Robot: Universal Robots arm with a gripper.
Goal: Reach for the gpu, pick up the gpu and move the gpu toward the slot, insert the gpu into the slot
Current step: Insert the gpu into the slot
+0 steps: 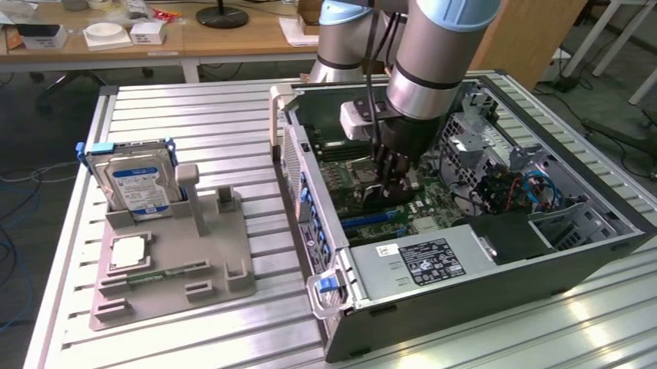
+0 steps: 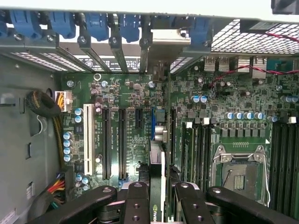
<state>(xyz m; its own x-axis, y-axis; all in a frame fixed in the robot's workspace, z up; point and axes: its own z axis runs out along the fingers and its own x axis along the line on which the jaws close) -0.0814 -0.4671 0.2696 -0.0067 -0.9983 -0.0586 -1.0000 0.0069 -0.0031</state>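
Note:
My gripper [image 1: 395, 178] reaches down inside the open computer case, over the green motherboard [image 1: 355, 173]. In the wrist view the gripper [image 2: 159, 189] is shut on the gpu [image 2: 158, 161]. I see the card edge-on as a thin dark and green strip between the black fingers [image 2: 138, 200]. Its pale metal bracket [image 2: 170, 38] sits at the case's rear openings. The card stands upright along a long narrow slot, and a blue part of that slot [image 2: 153, 123] shows beside it. I cannot tell whether the card's edge is seated in it.
Black slots [image 2: 106, 140] and a white slot [image 2: 88, 140] run parallel beside the card. The metal-framed processor socket [image 2: 238, 170] lies on the other side. Outside the case, a grey fixture [image 1: 205, 269] holds a hard drive [image 1: 138, 184] and a small silver chip [image 1: 128, 252].

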